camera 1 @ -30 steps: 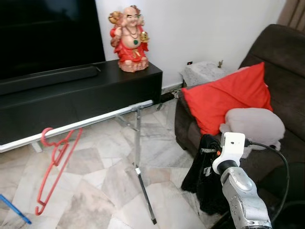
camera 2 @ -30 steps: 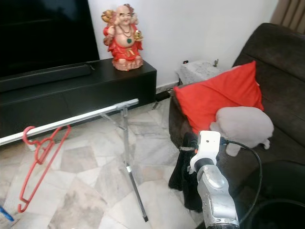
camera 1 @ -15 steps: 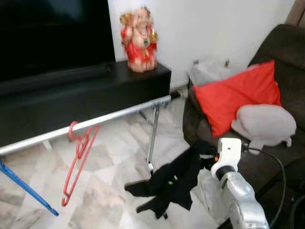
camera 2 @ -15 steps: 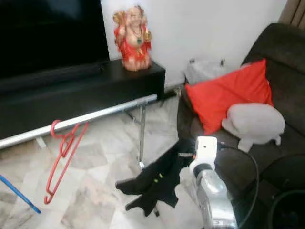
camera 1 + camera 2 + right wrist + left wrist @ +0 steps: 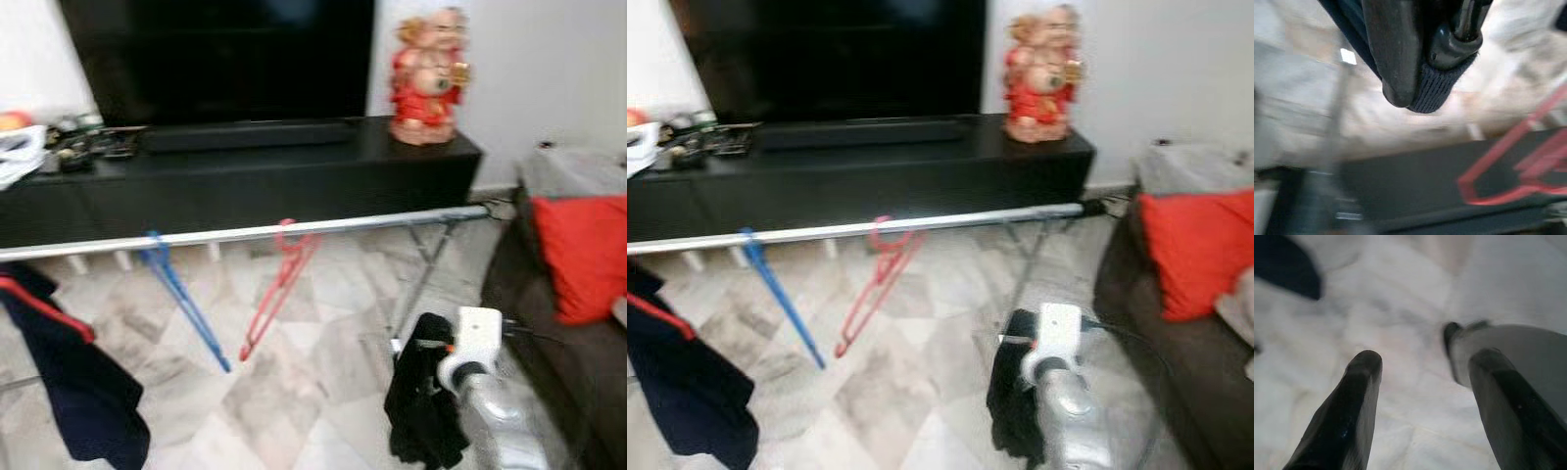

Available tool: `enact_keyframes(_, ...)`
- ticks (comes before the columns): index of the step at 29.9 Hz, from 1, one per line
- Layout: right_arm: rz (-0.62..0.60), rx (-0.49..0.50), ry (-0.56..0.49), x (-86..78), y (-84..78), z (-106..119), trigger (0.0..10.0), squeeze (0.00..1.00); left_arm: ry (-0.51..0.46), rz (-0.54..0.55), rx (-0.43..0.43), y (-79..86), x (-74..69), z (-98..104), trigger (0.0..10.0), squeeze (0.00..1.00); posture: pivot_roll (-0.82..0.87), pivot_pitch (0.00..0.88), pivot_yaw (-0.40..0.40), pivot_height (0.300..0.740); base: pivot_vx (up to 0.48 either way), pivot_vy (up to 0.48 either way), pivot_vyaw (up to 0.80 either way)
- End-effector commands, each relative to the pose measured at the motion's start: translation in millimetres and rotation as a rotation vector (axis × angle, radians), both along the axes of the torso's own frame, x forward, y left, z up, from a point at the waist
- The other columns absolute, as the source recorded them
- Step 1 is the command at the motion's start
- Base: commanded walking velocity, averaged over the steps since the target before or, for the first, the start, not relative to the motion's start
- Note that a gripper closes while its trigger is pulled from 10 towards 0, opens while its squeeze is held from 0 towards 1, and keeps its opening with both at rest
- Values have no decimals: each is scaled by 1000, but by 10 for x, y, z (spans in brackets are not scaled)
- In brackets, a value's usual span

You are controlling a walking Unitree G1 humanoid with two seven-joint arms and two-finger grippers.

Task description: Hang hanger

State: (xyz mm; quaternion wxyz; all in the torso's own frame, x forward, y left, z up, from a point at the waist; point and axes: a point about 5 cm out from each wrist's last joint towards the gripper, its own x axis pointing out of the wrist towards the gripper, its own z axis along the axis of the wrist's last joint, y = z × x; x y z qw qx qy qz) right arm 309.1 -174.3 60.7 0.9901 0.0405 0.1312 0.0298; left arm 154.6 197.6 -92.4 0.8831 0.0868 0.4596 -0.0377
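Black garment hangs from my right hand, below the rail; view has swung left since a second ago, rail now central. Right wrist: fingers clamp its fabric. Left hand wide, idle

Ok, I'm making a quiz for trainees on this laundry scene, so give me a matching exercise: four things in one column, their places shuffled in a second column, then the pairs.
Things:
1. red hanger
2. blue hanger
3. black garment
4. red figurine

Places:
A. on the black TV cabinet
B. held up by the right gripper
C. on the silver rail, nearer its middle
D. on the silver rail, left of the other hanger

Pairs: 1-C, 2-D, 3-B, 4-A
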Motion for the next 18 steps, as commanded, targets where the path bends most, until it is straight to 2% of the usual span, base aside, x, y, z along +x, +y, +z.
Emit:
enact_keyframes(1,-33,-7,-2,-1,-89,-20,10000,0,-2,32,-10,-20,-46,-19,10000,0,-14,16,29,740,0,0,800)
enact_keyframes(8,-86,25,39,-53,-114,-160,10000,0,-58,123,-8,14,-56,-3,10000,0,-8,2,47,740,0,0,770)
enact_keyframes(13,-137,61,95,-135,-172,-321,10000,0,-129,146,-15,5,-42,28,10000,0,-8,0,44,740,0,0,0)
enact_keyframes(16,-141,46,110,-175,-204,-376,10000,0,-172,146,-22,-14,-28,49,10000,0,-8,0,34,740,0,0,0)
enact_keyframes(17,-145,43,112,-190,-219,-395,10000,0,-183,129,6,14,35,77,10000,0,-9,0,33,740,0,0,0)
enact_keyframes(18,-145,43,112,-190,-219,-395,10000,0,-183,129,6,14,35,77,10000,0,-9,0,33,740,0,0,0)
